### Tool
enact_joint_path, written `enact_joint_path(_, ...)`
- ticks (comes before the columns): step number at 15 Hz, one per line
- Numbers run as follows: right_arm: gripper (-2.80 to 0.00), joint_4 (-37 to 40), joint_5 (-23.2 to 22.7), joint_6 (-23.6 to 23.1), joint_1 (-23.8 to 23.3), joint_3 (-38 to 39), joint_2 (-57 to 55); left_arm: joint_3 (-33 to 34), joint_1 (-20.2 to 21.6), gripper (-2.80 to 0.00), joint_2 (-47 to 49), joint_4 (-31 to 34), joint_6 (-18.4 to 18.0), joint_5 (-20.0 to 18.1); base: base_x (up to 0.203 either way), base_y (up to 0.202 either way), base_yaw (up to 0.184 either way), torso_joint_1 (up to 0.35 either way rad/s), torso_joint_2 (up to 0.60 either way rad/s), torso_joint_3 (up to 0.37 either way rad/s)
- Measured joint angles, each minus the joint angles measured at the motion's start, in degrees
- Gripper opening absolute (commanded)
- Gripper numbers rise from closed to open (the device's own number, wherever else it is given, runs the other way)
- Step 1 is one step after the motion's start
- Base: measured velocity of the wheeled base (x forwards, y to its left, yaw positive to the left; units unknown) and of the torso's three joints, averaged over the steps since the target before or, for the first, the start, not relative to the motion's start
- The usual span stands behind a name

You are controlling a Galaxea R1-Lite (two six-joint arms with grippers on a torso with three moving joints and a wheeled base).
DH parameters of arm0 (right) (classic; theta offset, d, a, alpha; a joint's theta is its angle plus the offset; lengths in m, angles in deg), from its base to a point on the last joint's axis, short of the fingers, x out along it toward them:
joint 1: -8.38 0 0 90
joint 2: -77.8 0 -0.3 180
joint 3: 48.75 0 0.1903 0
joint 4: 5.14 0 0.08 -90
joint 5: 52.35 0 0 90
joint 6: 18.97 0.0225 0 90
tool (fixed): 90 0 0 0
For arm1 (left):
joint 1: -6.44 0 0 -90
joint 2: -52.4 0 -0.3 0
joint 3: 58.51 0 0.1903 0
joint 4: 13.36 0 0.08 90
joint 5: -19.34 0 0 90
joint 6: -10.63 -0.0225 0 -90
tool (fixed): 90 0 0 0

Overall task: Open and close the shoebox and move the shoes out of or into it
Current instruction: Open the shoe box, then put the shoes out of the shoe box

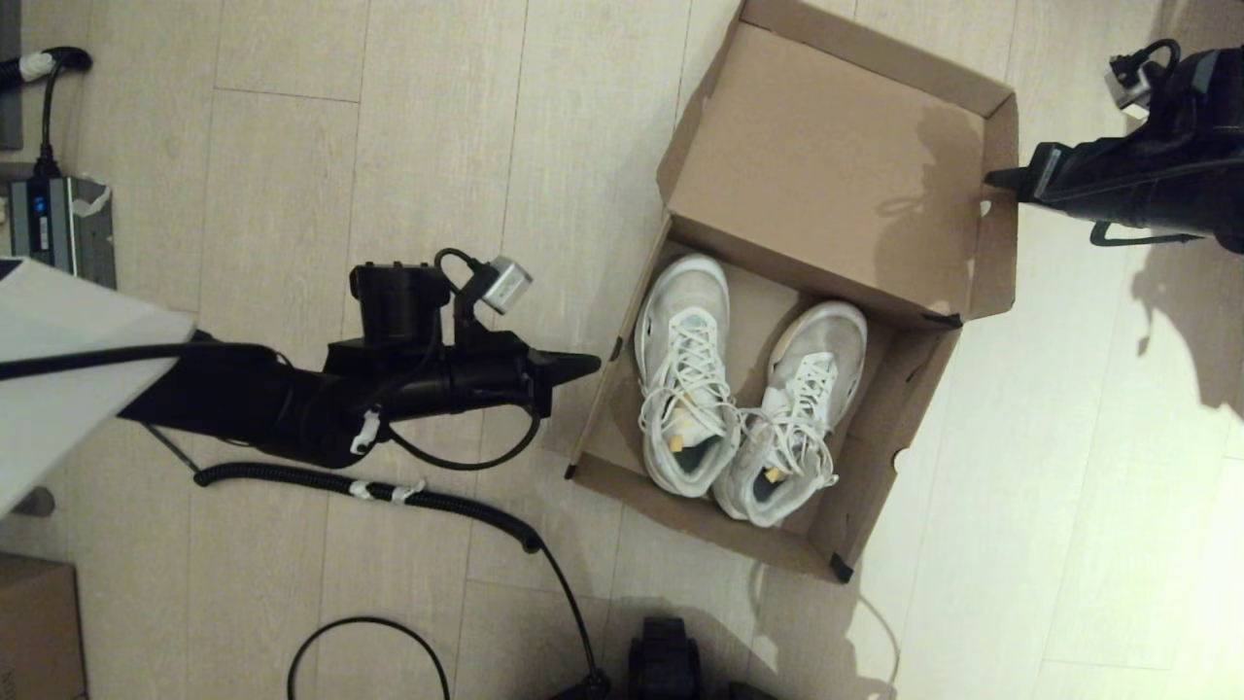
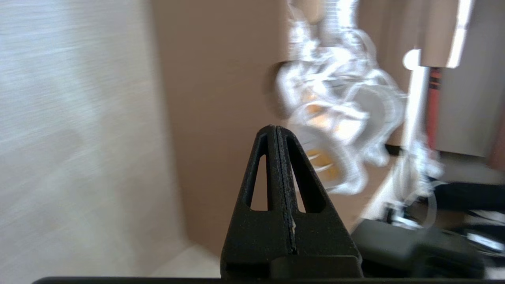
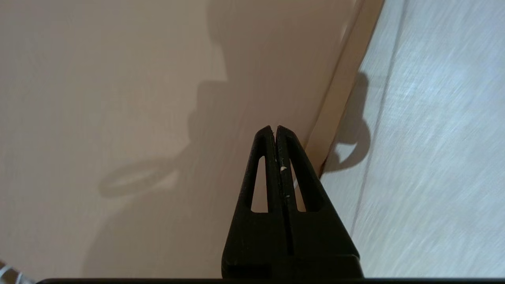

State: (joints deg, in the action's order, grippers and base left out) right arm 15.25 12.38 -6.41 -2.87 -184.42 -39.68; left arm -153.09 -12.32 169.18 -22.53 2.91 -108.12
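A: Currently the shoebox [image 1: 777,389] sits on the floor, lid flap [image 1: 826,165] open and laid back flat; both shoes [image 1: 739,399] lie side by side inside. Step?

B: Judged: either closing the lid or lifting the shoes out. Right gripper [image 1: 991,179], fingers together, at the flap's outer edge; left gripper [image 1: 593,364], fingers together, just beside the box's side wall.

A: Materials?

B: Plain cardboard, black-taped corners; white mesh sneakers, loose laces, thick soles. Next move needs a push on the flap, or opened fingers for a shoe.
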Motion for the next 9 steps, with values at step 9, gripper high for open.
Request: enact_joint_path(9, -2.8, -12.2, 0.0, -10.9, -10.1, -0.2, 1.0, 10.8, 1.0, -2.8, 1.7, -6.0, -1.4, 0.0, 0.0, 0.0, 0.0, 0.0, 0.0, 0.0)
